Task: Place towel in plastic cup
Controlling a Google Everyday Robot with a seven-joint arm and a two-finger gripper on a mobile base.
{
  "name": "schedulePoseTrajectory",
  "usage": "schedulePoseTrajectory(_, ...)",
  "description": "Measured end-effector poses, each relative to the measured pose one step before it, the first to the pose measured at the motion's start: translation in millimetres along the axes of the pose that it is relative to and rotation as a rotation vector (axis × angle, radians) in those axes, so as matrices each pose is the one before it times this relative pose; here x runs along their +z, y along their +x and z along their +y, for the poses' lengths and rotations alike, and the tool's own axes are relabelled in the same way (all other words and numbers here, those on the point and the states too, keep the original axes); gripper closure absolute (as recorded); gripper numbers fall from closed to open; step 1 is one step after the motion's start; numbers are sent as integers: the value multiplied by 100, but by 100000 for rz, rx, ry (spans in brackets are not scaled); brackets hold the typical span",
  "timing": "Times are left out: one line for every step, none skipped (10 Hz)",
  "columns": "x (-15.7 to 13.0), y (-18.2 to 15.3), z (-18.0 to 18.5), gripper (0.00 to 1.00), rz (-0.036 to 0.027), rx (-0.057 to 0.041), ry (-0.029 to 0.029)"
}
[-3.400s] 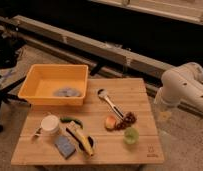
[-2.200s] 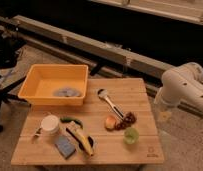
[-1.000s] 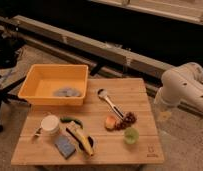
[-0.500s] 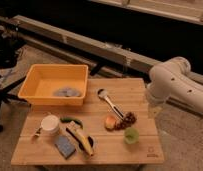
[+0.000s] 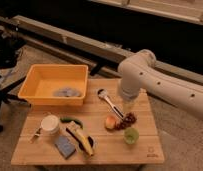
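A wooden table (image 5: 112, 152) holds a blue sponge (image 5: 65, 146) and a banana (image 5: 84, 142) by its near edge. A green plastic cup (image 5: 130, 135) stands toward the near right corner, with grapes (image 5: 127, 120) just behind it. The gripper (image 5: 127, 107) hangs high above the spoon; whether it is spread or closed cannot be told. The grey towel (image 5: 65, 92) lies inside a yellow bin (image 5: 42, 82) at the far left corner, well apart from the cup

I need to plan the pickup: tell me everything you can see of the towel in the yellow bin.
The towel is a small grey-blue cloth, lying crumpled on the floor of the yellow bin, toward its near side. Only the bin touches it. The hand hangs above the spoon, outside the bin, apart from the towel.
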Motion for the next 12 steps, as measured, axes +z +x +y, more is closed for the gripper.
schedulePoseTrajectory(-92,-2153,-1016,35,-2113,-5522,541)
schedulePoseTrajectory(-110,-3001,-1565,35,-3950,-8906,406)
schedulePoseTrajectory(-26,-1606,-1057,35,-2499,-5055,467)
schedulePoseTrajectory(11,-1627,-1146,35,-2436,-5619,586)
schedulePoseTrajectory(99,-2531,-1964,35,-3971,-9090,1398)
schedulePoseTrajectory(108,-1809,-1715,35,-3029,-7180,1698)
schedulePoseTrajectory(39,-1585,-1783,35,-3563,-7592,2288)
schedulePoseTrajectory(-26,-894,-1150,35,-2264,-4804,1545)
schedulePoseTrajectory(-19,-701,-1013,35,-1988,-4206,1445)
schedulePoseTrajectory(8,-138,-219,35,-463,-923,326)
schedulePoseTrajectory(4,13,23,35,9,29,-27)
schedulePoseTrajectory(-43,98,91,35,86,241,26)
